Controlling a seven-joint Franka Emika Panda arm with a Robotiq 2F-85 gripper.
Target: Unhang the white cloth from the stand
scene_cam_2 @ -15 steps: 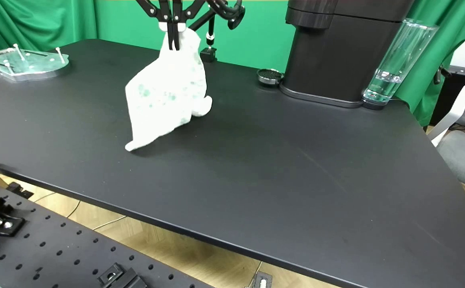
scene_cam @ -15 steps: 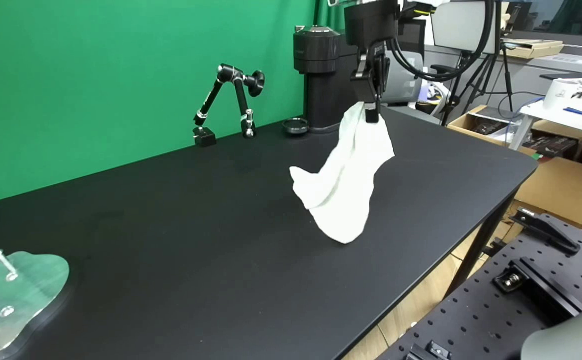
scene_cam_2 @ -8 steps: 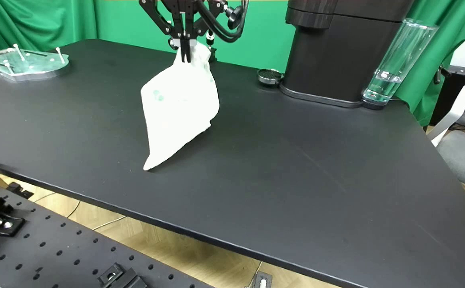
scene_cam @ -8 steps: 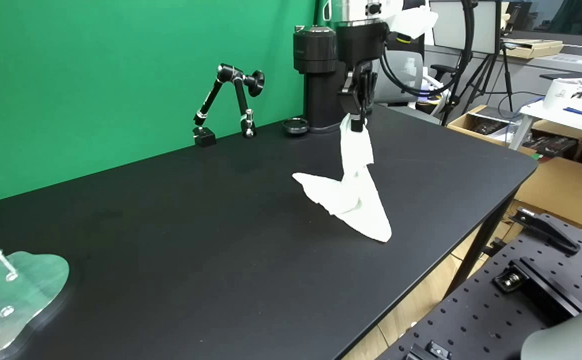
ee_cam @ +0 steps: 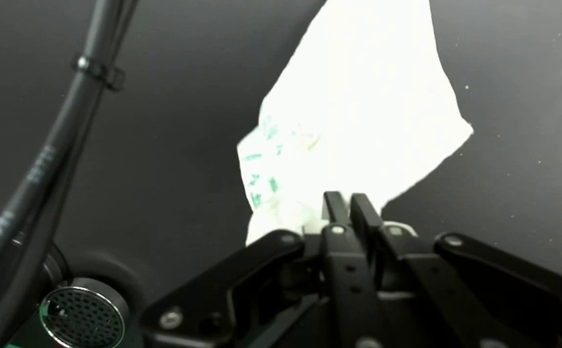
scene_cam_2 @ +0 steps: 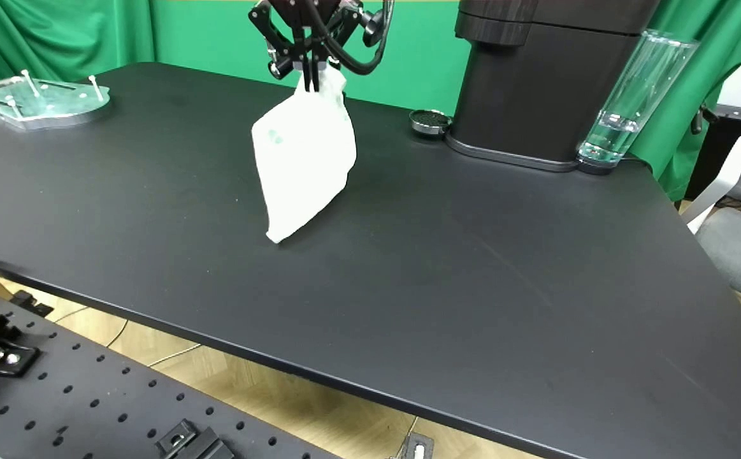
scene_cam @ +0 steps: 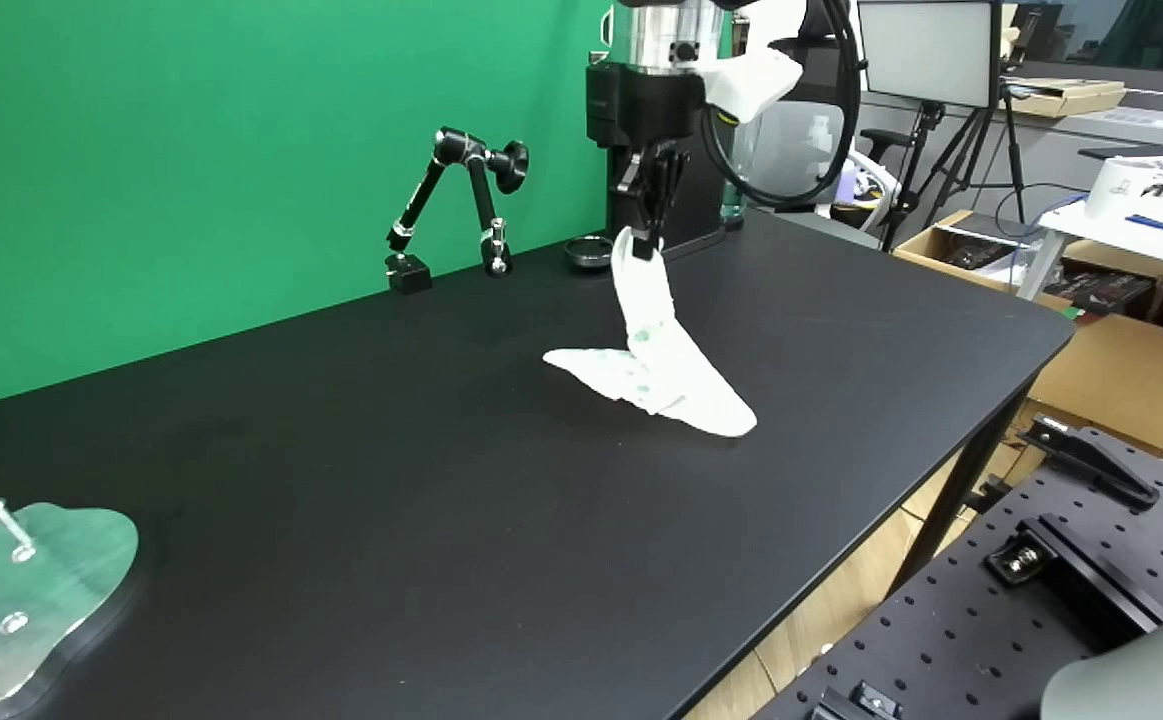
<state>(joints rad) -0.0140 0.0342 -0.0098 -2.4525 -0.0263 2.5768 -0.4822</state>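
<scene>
A gripper pinches a cloth by its upper end, lower folds appearing to touch the table below.

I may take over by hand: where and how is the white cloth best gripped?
Probably by its loose lower corner, coming from the side of the pegboard: the pincer holds the white cloth at its top, while that corner tapers out toward the pegboard.
</scene>
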